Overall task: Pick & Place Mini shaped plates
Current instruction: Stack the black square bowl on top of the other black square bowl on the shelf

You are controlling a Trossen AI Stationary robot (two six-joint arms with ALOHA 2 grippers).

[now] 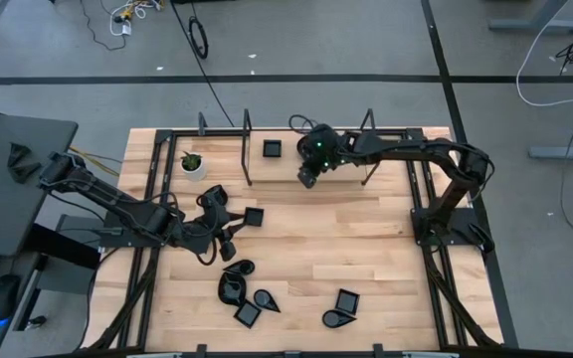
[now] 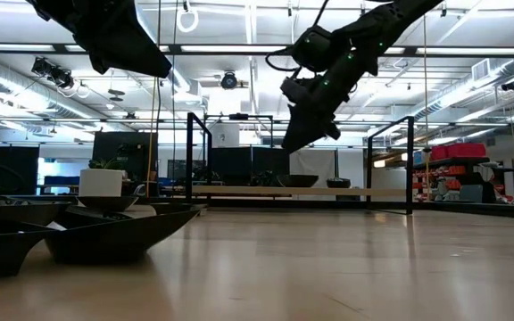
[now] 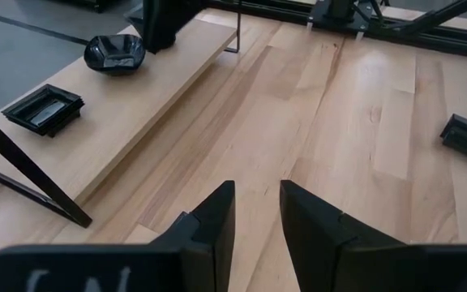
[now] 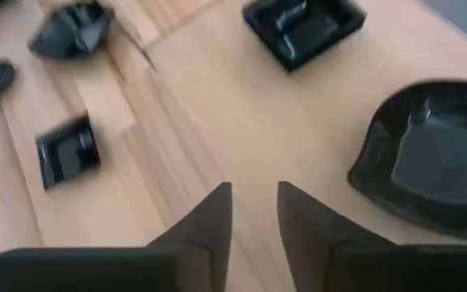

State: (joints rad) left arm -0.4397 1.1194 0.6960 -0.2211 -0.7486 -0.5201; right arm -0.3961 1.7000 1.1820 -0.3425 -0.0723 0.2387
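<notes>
The right gripper (image 1: 307, 179) hangs over the shelf (image 1: 346, 174) at the top middle, fingers a little apart, holding nothing. A square plate (image 1: 272, 149) sits near it. The left gripper (image 1: 229, 231), also slightly apart and empty, is beside another plate (image 1: 254, 216). More plates (image 1: 235, 288) lie at the bottom middle.

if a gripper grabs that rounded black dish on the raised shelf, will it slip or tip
The rounded dish looks glossy, so its surface may be slippery between the fingers. It seems rigid and holds its curved shape, so it should not flex. Its flat base should keep it from rocking easily if nudged on the shelf.
</notes>
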